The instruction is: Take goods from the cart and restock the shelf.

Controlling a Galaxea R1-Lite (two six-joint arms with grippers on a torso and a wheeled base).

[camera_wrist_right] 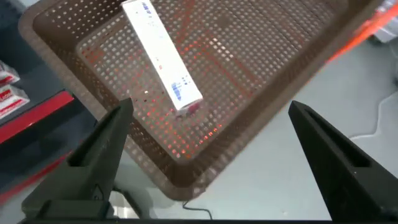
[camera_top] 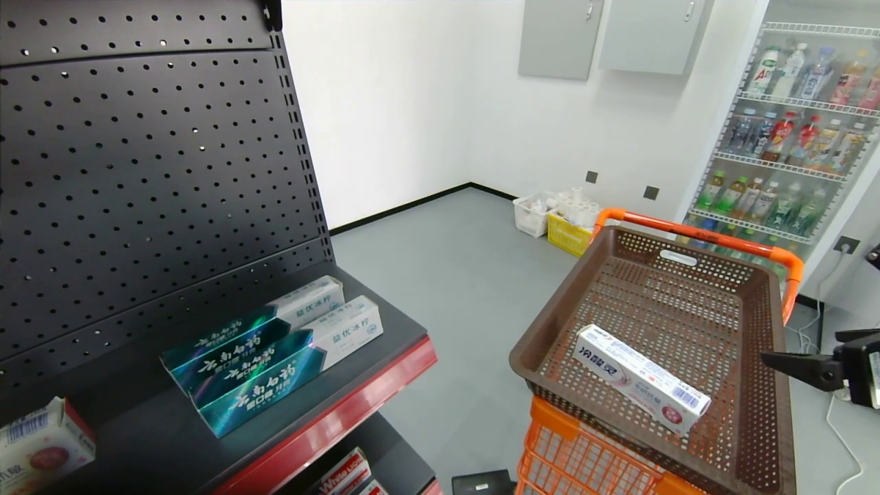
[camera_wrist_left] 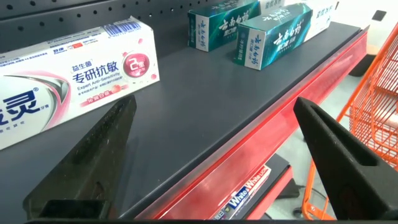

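A white toothpaste box with blue lettering and a barcode lies flat in the brown cart basket, lower right in the head view. The right gripper hangs by the basket's right rim with its fingers spread wide. The left gripper, equally spread and holding nothing, hovers over the dark shelf near a pink-and-white box and two teal boxes.

Between the spread fingers of the left gripper, the dark metal shelf board gives open passage. A pink-and-white cardboard toothpaste carton blocks just beyond one fingertip, with teal cartons farther ahead.
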